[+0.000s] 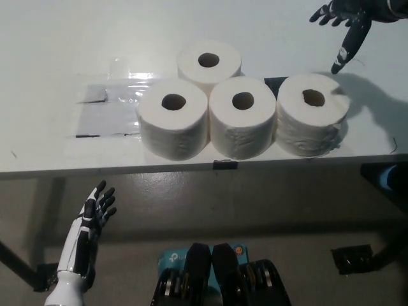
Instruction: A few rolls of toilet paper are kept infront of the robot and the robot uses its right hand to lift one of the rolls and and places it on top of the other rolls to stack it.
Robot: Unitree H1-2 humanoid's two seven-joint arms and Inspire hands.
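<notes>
— So which roll does the robot go for?

— Probably the rightmost roll (313,113), the one nearest the right hand (345,19). It stands on end near the table's (51,44) front edge, core hole up, touching the middle roll (243,116) on its left. That one presses against the left roll (173,118), and a back roll (209,64) sits behind the gap between those two.

— How would it handle?

— Light, by the look of it, and soft: the wound paper should give under pressure, so a hard squeeze would likely dent it. The surface looks matte, not slippery. Nothing breakable, though a loose outer sheet could snag.

— Where to take hold?

— Around the curved side wall, fingers spread across its width, coming from the free right side since the left is blocked by its neighbour.

— And the hand now?

— It hovers above and behind that roll at the picture's upper right, fingers spread wide, one pointing down, holding nothing.

— The other hand?

— The white left hand (89,223) rests below the table edge at lower left, fingers apart, empty.

— Anything else on the table?

— A clear plastic sheet (105,108) lies flat left of the rolls.
</notes>
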